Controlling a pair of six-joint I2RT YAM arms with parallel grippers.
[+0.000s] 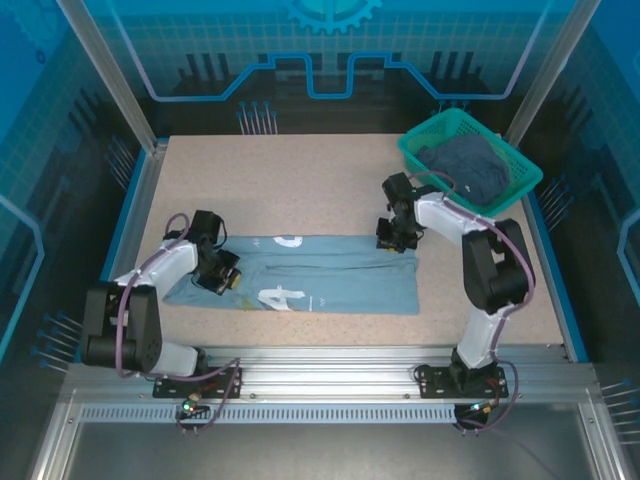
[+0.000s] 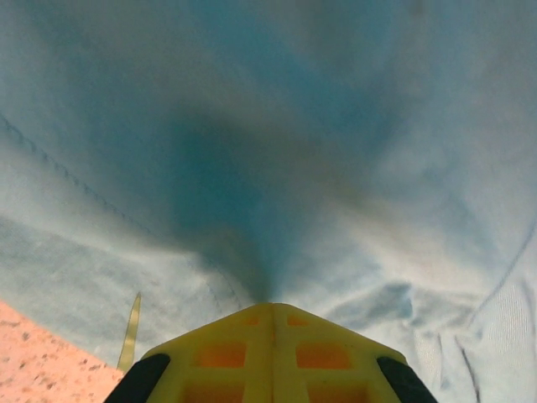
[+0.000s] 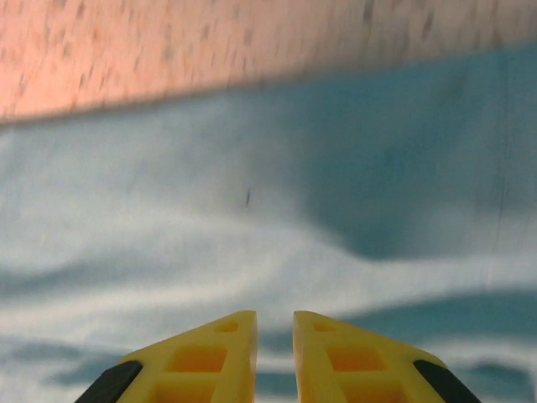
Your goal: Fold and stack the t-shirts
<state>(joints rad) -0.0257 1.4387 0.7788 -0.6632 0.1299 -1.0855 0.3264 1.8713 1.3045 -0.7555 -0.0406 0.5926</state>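
Bends the left arm (image 1: 165, 265) out from the near edge toward the table's left side, left gripper (image 1: 225, 272) pointed down, yellow fingers (image 2: 226, 344) pressed together on a pinched fold of the pale t-shirt (image 2: 352, 168). Reaches the right arm (image 1: 450, 215) up from the near edge and inward, wrist tipped down, right gripper (image 1: 393, 238) held low with fingers (image 3: 336, 357) parted by a narrow slit.
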